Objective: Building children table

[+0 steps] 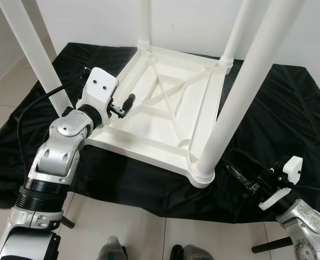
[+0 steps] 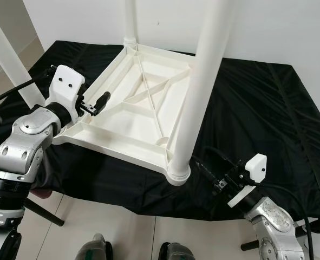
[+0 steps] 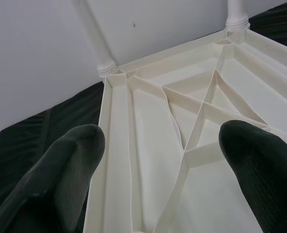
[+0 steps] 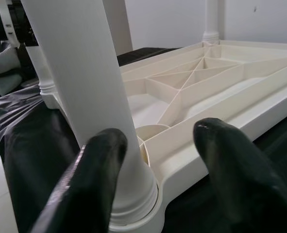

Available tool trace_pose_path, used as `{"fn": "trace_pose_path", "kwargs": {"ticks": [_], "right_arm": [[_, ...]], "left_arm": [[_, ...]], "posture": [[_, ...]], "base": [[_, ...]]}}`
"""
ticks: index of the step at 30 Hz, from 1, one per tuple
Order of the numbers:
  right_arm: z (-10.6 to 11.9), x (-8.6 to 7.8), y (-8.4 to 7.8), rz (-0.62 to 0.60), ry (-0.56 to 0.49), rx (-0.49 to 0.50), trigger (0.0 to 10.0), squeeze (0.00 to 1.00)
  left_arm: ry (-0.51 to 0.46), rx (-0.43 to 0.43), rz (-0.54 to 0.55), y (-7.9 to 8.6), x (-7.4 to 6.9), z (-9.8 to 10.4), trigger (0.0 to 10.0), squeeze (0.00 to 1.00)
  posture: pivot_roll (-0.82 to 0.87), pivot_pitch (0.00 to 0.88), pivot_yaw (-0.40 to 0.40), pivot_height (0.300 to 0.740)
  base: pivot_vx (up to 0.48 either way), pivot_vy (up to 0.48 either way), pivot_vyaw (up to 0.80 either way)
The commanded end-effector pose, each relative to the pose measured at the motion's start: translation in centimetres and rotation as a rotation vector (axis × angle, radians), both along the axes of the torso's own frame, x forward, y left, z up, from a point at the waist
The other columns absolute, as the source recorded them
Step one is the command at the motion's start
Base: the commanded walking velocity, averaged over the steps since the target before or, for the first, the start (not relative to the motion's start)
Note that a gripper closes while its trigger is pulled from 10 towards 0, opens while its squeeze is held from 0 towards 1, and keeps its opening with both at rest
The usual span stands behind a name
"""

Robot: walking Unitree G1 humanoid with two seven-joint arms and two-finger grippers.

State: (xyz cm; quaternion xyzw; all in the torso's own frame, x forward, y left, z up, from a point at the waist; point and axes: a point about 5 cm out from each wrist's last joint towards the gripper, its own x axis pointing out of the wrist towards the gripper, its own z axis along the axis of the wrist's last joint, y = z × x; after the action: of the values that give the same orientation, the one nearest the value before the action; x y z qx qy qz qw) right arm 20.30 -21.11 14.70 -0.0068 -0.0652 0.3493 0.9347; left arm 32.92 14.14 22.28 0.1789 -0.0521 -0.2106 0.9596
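Observation:
A white plastic children's table lies upside down on a black cloth, its ribbed underside facing up. White legs stand up from its corners: a near right leg, a near left leg and two far legs. My left gripper hovers open over the table's left rim, and its fingers frame the ribs. My right gripper is open low over the cloth, just right of the near right leg's base. In the right wrist view that leg stands close before the left finger.
The black cloth covers a work table under the children's table, with pale tiles to the left and in front. A white wall rises right behind the table. My feet are at the near edge. A dark leg of the work table stands on the tiles.

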Motion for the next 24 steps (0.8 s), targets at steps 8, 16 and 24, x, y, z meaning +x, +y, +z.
{"fn": "trace_pose_path", "kwargs": {"ticks": [8,16,24], "right_arm": [[0.6,-0.2,0.0,0.092,0.035,-0.018,10.0,1.00],[0.8,-0.1,-0.1,0.139,0.032,-0.072,10.0,1.00],[0.7,1.5,1.0,0.147,-0.003,-0.095,10.0,0.00]], "left_arm": [[-0.004,0.036,-0.005,0.1,-0.1,-0.2,10.0,0.00],[-0.011,0.078,-0.046,-0.2,-0.4,-0.2,10.0,0.00],[-0.024,0.114,-0.075,-0.7,-0.5,0.1,10.0,0.00]], "posture": [[-0.01,0.067,0.001,0.740],[-0.01,0.074,0.001,0.740],[0.01,0.079,-0.017,0.740]], "base": [[0.000,0.000,0.00],[0.000,0.000,0.00],[0.000,0.000,0.00]]}}
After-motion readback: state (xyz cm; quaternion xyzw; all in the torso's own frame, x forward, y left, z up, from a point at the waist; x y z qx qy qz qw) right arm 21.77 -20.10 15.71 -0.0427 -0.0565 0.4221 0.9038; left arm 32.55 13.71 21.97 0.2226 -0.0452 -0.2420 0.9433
